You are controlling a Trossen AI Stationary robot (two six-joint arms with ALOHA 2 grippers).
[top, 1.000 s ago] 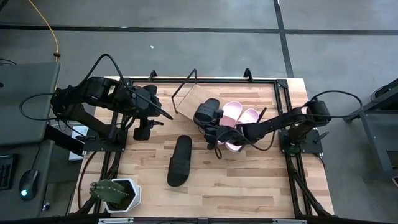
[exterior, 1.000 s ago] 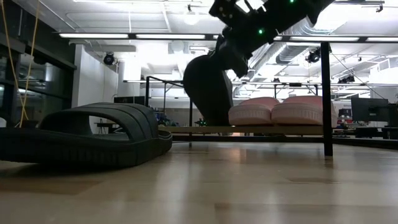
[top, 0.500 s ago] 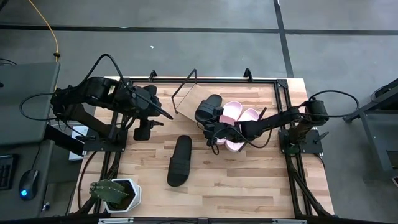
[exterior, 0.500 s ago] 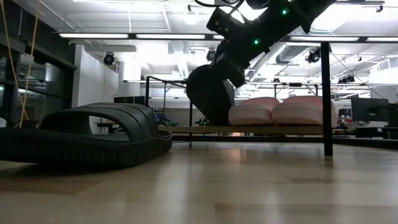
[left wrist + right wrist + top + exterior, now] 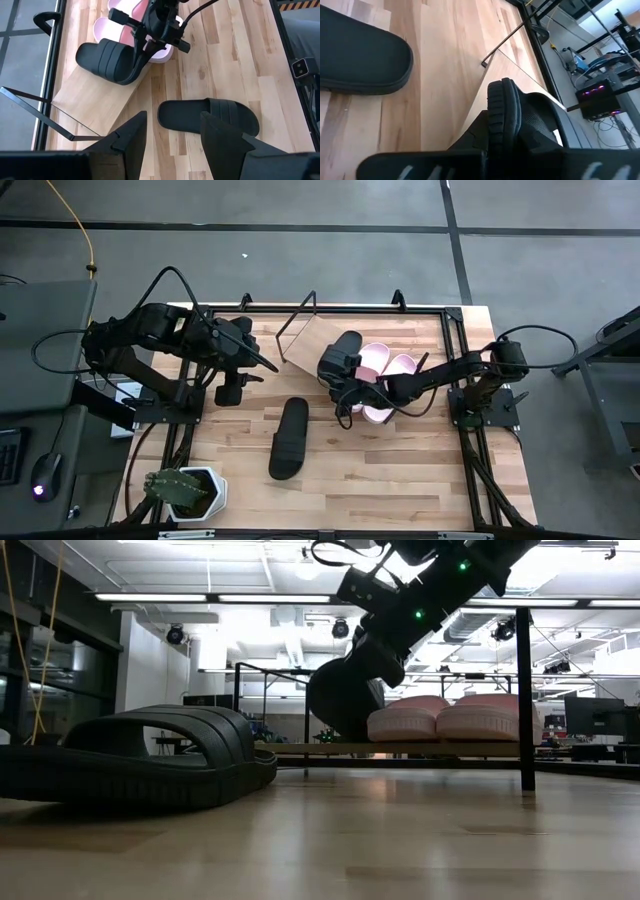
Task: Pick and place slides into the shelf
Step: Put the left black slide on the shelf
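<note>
One black slide [image 5: 340, 352] stands tilted on the shelf's wooden board [image 5: 303, 348], beside the pink pair [image 5: 385, 368], which lies flat on the board. My right gripper [image 5: 346, 387] reaches in from the table's right and is shut on this slide. The other black slide [image 5: 289, 438] lies sole down on the table, nearer the front. My left gripper [image 5: 172, 135] is open and empty at the table's left, above the tabletop, left of the shelf. My right gripper pinches the black slide between its two fingers at its near end [image 5: 138, 62], by the sole's rim [image 5: 501, 107]. The fingers come slanting down from the table's right and near side. The held end is raised, and the far end [image 5: 340, 737] rests on the board.
The shelf's thin black wire end frame [image 5: 296, 320] stands at the board's far left. A potted plant in a white pot [image 5: 186, 491] sits at the near left corner. Black rails [image 5: 455, 330] border the table. Bare tabletop lies near and right of the loose slide.
My right gripper has carried the black slide a little toward the table's far right, closer to the pink pair, and has tipped it lower. Its lower end has stayed on the board.
</note>
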